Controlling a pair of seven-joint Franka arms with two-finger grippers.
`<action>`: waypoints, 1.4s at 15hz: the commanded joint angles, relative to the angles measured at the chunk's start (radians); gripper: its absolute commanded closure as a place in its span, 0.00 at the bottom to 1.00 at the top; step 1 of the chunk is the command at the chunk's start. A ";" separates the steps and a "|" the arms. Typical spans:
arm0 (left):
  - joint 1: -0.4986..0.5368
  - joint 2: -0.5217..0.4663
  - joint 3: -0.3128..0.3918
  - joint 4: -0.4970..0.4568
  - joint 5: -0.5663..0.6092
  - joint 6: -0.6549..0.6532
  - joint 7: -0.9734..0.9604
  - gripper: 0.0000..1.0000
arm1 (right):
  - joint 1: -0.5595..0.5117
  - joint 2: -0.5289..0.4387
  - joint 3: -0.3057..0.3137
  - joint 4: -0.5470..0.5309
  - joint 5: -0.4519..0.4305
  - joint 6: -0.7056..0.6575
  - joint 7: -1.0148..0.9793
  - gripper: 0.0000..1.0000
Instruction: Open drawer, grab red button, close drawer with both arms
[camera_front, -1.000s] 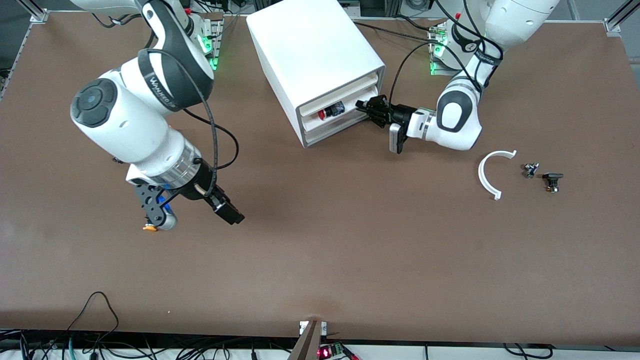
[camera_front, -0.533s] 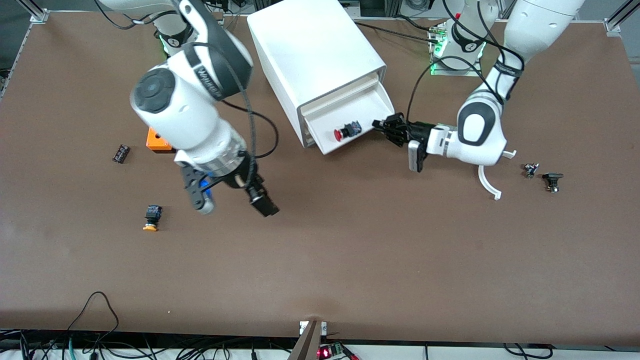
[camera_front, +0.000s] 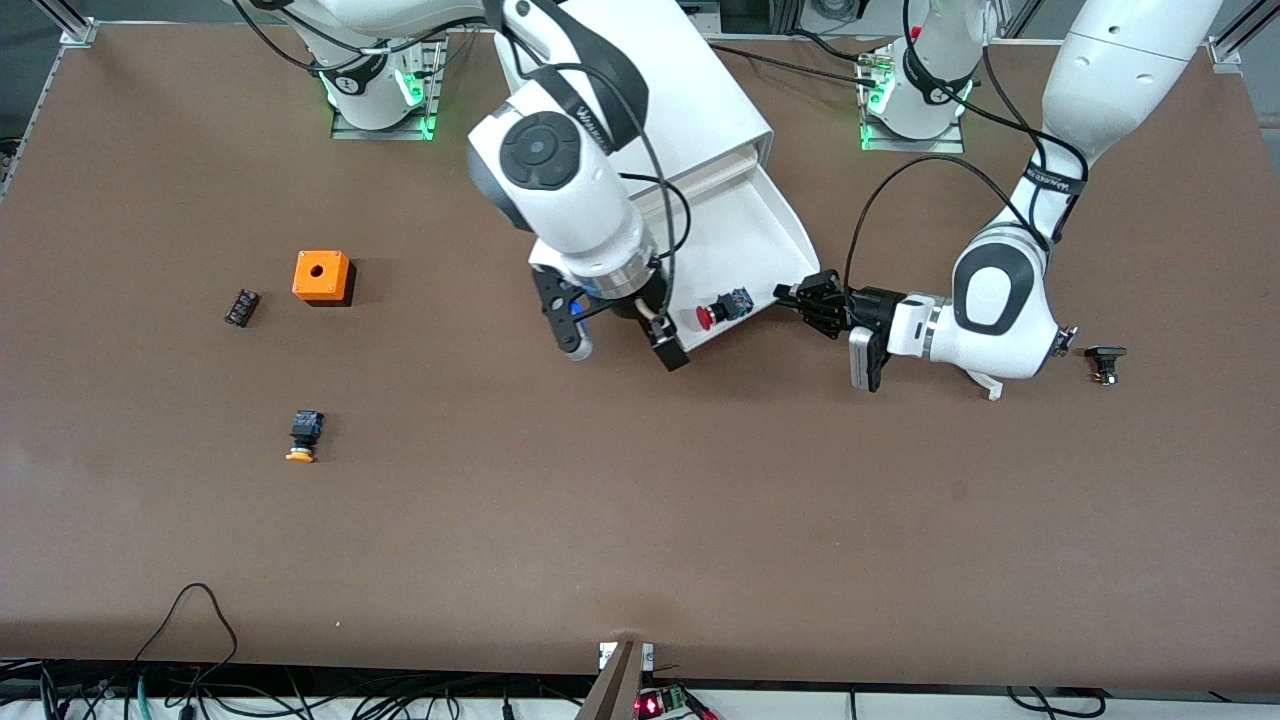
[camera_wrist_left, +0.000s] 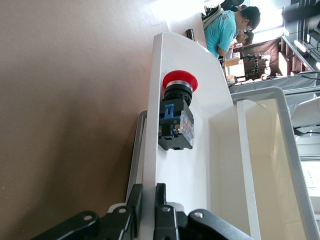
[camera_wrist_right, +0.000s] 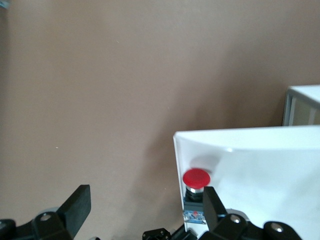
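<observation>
The bottom drawer (camera_front: 775, 215) stands pulled far out of the white cabinet (camera_front: 690, 90). The red-capped button (camera_front: 722, 308) lies on its side inside, just inside the drawer's front wall. My left gripper (camera_front: 792, 294) is shut on the end of that front wall; the left wrist view shows the jaws (camera_wrist_left: 148, 194) clamped on the wall with the button (camera_wrist_left: 176, 117) inside it. My right gripper (camera_front: 626, 350) is open over the wall's other end. In the right wrist view (camera_wrist_right: 145, 206) one finger (camera_wrist_right: 212, 205) is beside the button (camera_wrist_right: 196, 180), the other over the table.
An orange box with a hole (camera_front: 321, 277), a small black part (camera_front: 241, 307) and a yellow-orange-capped button (camera_front: 303, 437) lie toward the right arm's end. A black part (camera_front: 1105, 361) and a white curved piece (camera_front: 988, 384), mostly hidden under the left arm, lie toward the left arm's end.
My left gripper has pulled the drawer farther out toward the front camera. My right arm has swung from over the yellow-orange-capped button to the drawer's front.
</observation>
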 joint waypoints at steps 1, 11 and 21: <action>0.015 0.026 0.002 0.044 0.039 -0.023 -0.025 0.49 | 0.052 0.060 -0.005 0.051 0.003 0.007 0.054 0.01; 0.050 0.015 0.002 0.235 0.259 -0.213 -0.266 0.00 | 0.110 0.180 0.045 0.091 0.007 0.021 0.050 0.01; 0.012 0.006 -0.030 0.602 0.610 -0.441 -0.870 0.00 | 0.109 0.212 0.048 0.110 0.012 0.034 0.044 1.00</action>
